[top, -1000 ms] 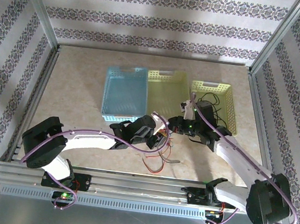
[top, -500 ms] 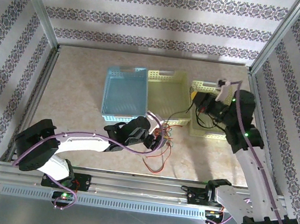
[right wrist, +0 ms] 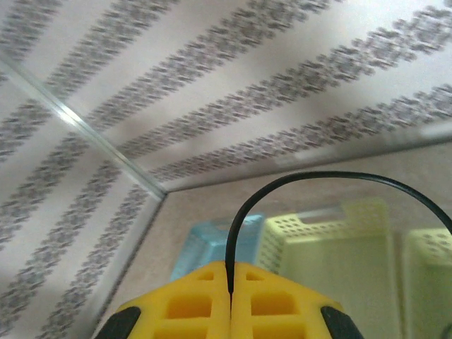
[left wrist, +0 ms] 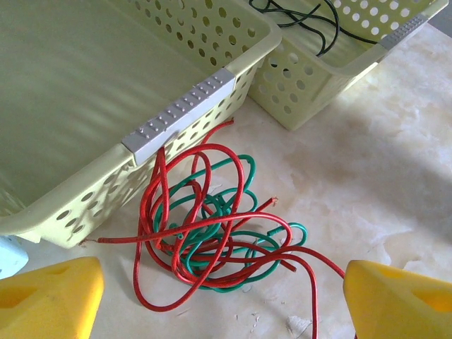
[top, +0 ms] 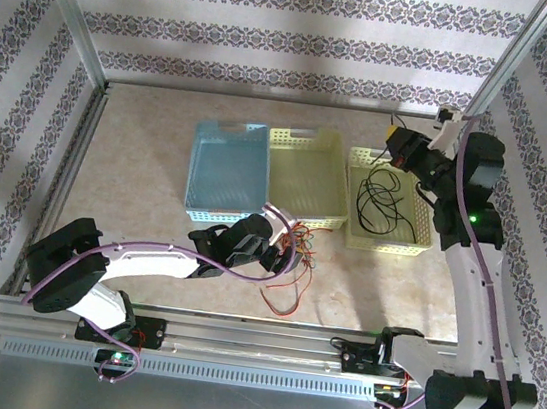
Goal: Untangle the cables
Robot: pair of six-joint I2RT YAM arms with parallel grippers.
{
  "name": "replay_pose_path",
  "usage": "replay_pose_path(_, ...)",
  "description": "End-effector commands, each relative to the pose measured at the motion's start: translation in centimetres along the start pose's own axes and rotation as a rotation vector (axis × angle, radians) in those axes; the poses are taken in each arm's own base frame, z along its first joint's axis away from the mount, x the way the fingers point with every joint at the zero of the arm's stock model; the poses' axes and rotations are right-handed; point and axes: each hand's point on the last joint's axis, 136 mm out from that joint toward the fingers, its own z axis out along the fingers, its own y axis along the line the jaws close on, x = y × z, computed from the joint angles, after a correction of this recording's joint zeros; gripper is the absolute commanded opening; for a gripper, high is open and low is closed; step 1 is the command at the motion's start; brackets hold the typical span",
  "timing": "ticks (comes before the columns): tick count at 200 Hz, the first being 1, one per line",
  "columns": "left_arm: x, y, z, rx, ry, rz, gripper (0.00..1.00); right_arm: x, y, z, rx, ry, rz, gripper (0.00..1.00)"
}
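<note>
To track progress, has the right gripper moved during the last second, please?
Yes. The right gripper, shut on the black cable, swung from beside the left gripper to the right-hand basket's far rim.

Striped floral wallpaper (top: 295, 41) covers the walls at the top, left and right, and aluminium posts (top: 69, 11) mark the upper corners. A beige marbled tabletop (top: 137, 166) fills the centre, with a metal rail (top: 235, 346) below.

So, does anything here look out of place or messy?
Yes. The red and green cables lie knotted in a heap on the table, beside the middle basket, not in it. One end of the black cable is pinched in the shut right gripper, while the rest lies in the right basket.
</note>
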Motion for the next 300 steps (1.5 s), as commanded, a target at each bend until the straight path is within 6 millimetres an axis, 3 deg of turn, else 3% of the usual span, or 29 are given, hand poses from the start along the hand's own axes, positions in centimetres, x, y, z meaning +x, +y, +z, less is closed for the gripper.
replay_pose_path(1,-0.2,0.4,0.1,-0.015,-0.013,-0.014,0.88,1.7,-4.5,0.8,0.153,0.018,-0.01,0.0)
replay_pose_path(18,-0.1,0.4,0.1,-0.01,-0.007,-0.009,0.89,3.5,-7.8,1.2,0.258,0.048,-0.003,0.0)
replay_pose_path(56,0.3,0.3,0.4,-0.006,0.006,-0.007,0.89,9.6,-14.8,2.9,0.436,0.179,0.075,0.01)
replay_pose_path(92,0.4,0.3,0.4,-0.009,0.008,-0.006,0.9,14.8,-19.5,4.8,0.512,0.303,0.173,0.06)
replay_pose_path(136,0.5,0.5,0.3,-0.016,0.008,-0.009,0.9,17.7,-23.7,5.7,0.628,0.363,0.226,0.11)
replay_pose_path(148,0.5,0.6,0.3,-0.019,0.009,-0.009,0.9,17.8,-24.5,5.7,0.66,0.366,0.231,0.16)
replay_pose_path(157,0.6,0.6,0.3,-0.021,0.011,-0.009,0.9,17.8,-24.8,5.7,0.677,0.363,0.236,0.27)
replay_pose_path(168,0.6,0.7,0.3,-0.025,0.011,-0.011,0.9,17.4,-24.7,5.6,0.682,0.348,0.239,0.4)
replay_pose_path(192,0.7,1.1,0.2,-0.046,0.007,-0.021,0.9,15.6,-23.5,5.0,0.668,0.287,0.222,0.51)
replay_pose_path(222,1.0,1.7,0.3,-0.071,0.004,-0.043,0.91,13.2,-21.1,2.7,0.666,0.202,0.173,0.53)
replay_pose_path(245,1.0,2.6,0.5,-0.09,0.001,-0.08,0.91,12.9,-17.9,1.4,0.618,0.191,0.12,0.53)
replay_pose_path(262,1.2,3.4,0.5,-0.103,0.008,-0.117,0.91,15.1,-13.7,1.6,0.479,0.262,0.06,0.52)
replay_pose_path(281,1.6,4.4,0.6,-0.121,0.016,-0.16,0.91,20.7,-8.6,1.4,0.284,0.455,0.015,0.51)
replay_pose_path(300,1.9,5.5,0.6,-0.158,0.023,-0.189,0.9,26.9,-5.6,-0.2,0.163,0.646,0.01,0.5)
